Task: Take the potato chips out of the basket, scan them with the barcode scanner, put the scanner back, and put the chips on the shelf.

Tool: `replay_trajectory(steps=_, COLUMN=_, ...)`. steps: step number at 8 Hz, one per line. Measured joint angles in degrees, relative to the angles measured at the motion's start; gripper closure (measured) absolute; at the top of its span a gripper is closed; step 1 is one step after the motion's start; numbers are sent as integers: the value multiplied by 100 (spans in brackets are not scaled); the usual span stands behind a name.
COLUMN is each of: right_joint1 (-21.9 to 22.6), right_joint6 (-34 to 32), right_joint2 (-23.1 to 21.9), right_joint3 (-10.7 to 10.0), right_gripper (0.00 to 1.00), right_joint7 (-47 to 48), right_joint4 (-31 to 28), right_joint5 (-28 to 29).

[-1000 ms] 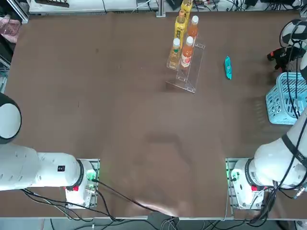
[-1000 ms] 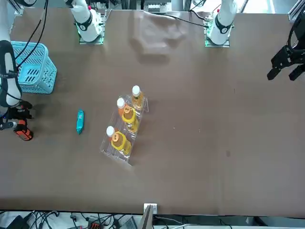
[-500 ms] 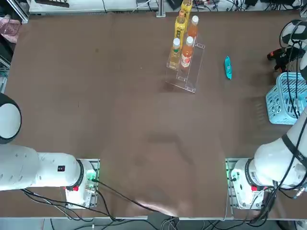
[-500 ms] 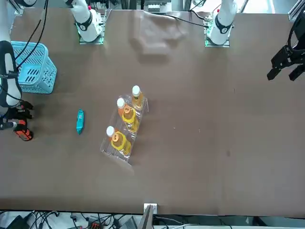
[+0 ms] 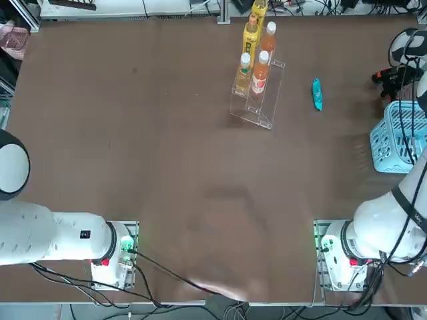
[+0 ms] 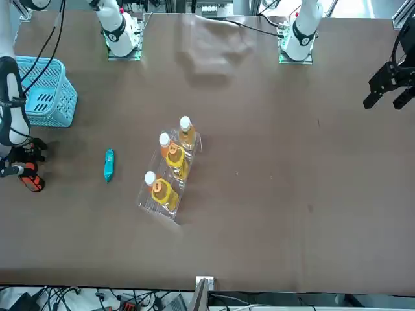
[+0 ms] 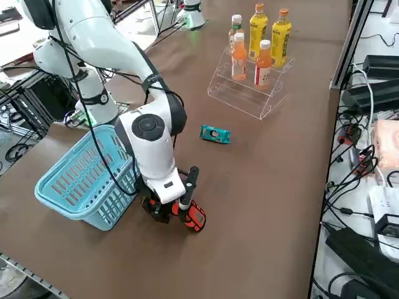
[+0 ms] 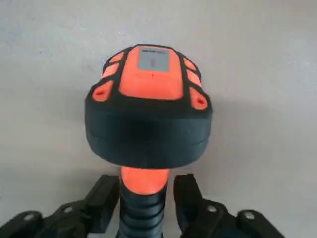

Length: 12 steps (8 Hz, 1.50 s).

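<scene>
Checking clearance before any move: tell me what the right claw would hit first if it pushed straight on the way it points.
The right claw points down with the barcode scanner between its open fingers; then, likely, the table.

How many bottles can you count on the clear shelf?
5, all upright on the shelf: two orange bottles on the lower tier, two yellow bottles and a white-capped amber one on the tier behind. None seems hidden.

1. In the top view the basket (image 5: 400,137) runs off the table's right edge.
2. The right arm hides most of the barcode scanner (image 6: 30,180) in the front view.
3. The potato chips (image 7: 215,134) print is too small to read.
</scene>
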Motion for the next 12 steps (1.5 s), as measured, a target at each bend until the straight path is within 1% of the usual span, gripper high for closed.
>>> replay_trajectory(steps=1, right_joint1=0, right_joint6=1, right_joint2=0, right_joint3=3, right_gripper=13, right_joint7=0, right_joint4=4, right_joint5=0)
replay_trajectory(steps=2, right_joint1=0, right_joint6=1, right_joint2=0, right_joint3=5, right_gripper=0, right_joint7=0, right_joint4=16, right_joint5=1)
replay_trajectory(steps=4, right_joint1=10, right_joint6=-69, right_joint2=-5, right_joint3=25, right_gripper=0, right_joint7=0, right_joint4=166, right_joint5=1)
replay_trajectory(steps=5, right_joint1=37, right_joint6=-298, right_joint2=-16, right_joint3=42, right_gripper=0, right_joint7=0, right_joint4=333, right_joint5=1)
replay_trajectory(steps=7, right_joint1=140, right_joint6=-1196, right_joint2=-61, right_joint3=75, right_gripper=0, right_joint7=0, right_joint4=900, right_joint5=-1)
replay_trajectory(steps=9, right_joint1=410, right_joint6=-2056, right_joint2=-222, right_joint3=76, right_gripper=0, right_joint7=12, right_joint4=1383, right_joint5=-1)
replay_trajectory(steps=12, right_joint1=847, right_joint6=-2660, right_joint2=-551, right_joint3=73, right_gripper=0, right_joint7=359, right_joint4=1492, right_joint5=-60)
